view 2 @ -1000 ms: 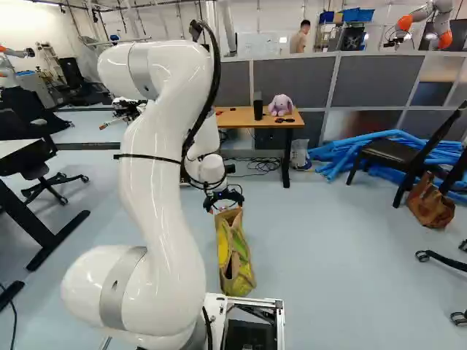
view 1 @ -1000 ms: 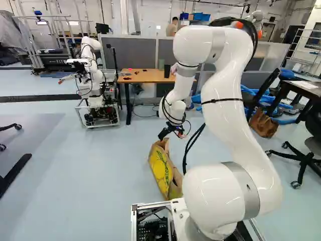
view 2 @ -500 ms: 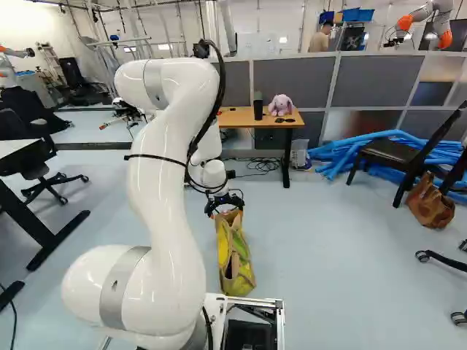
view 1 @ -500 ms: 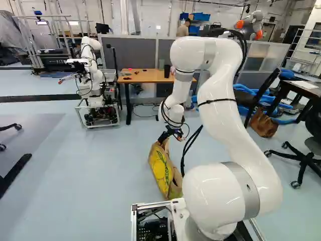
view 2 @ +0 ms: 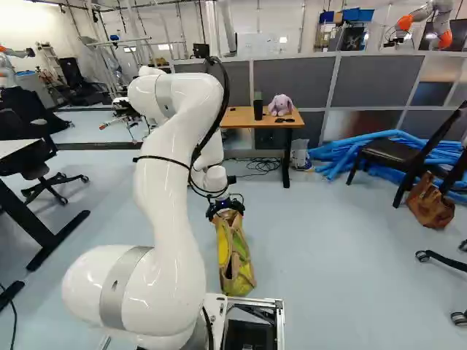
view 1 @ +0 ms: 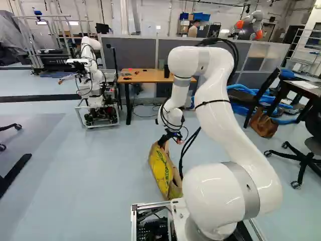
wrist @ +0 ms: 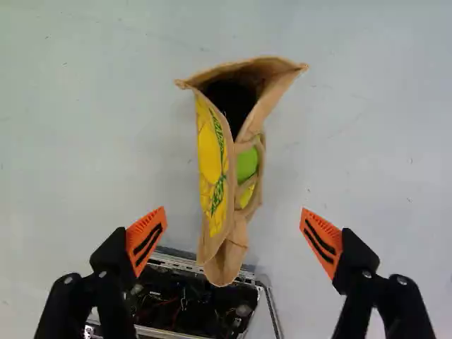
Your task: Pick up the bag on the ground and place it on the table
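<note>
Arm (view 1: 220, 103): reaches lower than 1 s ago, bent further down, with the wrist end sunk toward the bag (wrist: 220, 176)
Base (view 2: 280, 324): keeps the same place, so only the arm accounts for the change
Fingers (wrist: 147, 239): spread wide, 1 to each side of the bag's line, pinching nothing
Bag: sits on the floor (view 1: 100, 170) just ahead of the base, narrow and unshifted through the descent
Mouth (wrist: 232, 97): gapes ahead of the fingers, at the end away from the base; seems soft, likely to fold under pressure
Approach: looks nearly finished, with grip, lift and carry all still to come
Closing: probably calls for a little more depth, then a squeeze across the top edge; too shallow, could catch air or slip off the rim
Desk (view 2: 252, 118): stands well beyond the bag, bearing a plush toy (view 2: 280, 106) and a dark cylinder (view 2: 257, 109), both worth avoiding when setting down
</note>
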Robot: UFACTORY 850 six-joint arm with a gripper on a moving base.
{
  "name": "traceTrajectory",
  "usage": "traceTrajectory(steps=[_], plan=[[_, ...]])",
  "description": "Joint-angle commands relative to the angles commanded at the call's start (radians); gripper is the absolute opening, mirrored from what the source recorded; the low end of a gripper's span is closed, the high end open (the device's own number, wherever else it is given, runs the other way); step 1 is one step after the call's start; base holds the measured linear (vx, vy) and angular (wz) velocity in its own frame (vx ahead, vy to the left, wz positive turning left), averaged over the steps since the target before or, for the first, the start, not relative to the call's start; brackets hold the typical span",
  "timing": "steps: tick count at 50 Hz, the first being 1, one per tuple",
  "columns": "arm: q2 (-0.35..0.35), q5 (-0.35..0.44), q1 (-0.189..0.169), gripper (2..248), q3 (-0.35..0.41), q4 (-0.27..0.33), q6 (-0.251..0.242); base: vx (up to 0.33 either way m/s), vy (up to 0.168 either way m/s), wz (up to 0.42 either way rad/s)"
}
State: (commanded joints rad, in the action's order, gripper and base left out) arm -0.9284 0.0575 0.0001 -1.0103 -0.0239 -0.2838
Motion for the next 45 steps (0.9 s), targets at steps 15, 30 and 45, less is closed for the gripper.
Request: traceTrajectory(steps=[15,30,45], plan=[[-0.059,0.0,0.0,247,-0.041,0.0,0.0,0.0,0.0,0.0],[-0.118,0.0,0.0,247,-0.082,0.0,0.0,0.0,0.0,0.0],[-0.176,0.0,0.0,247,-0.126,0.0,0.0,0.0,0.0,0.0]])
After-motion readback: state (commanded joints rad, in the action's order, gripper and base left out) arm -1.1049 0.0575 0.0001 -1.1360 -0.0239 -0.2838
